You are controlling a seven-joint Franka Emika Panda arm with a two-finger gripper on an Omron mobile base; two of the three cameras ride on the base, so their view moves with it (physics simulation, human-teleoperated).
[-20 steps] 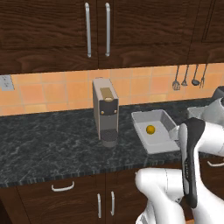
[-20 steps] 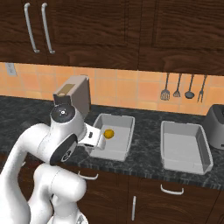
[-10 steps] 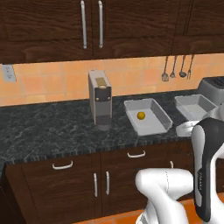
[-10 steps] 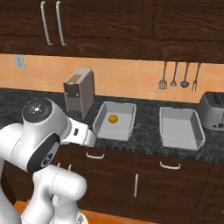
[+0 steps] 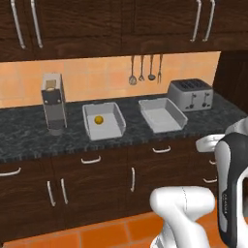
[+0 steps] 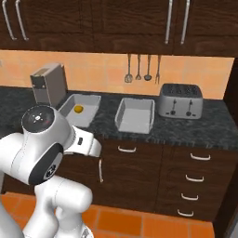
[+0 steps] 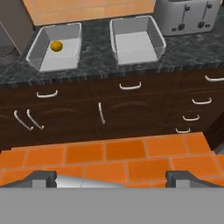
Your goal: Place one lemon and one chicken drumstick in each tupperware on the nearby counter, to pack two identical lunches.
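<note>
Pincer spread, empty, well back from table. Lemon sits in left tupperware; right tupperware bare. Lemon prob. light, firm, rolls easily, so pinch across its middle

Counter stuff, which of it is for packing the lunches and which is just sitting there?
For the job:
left tupperware
lemon, inside it
right tupperware, empty
counter

Just there:
toaster
coffee machine
hanging utensils

No chicken drumstick is visible.
</note>
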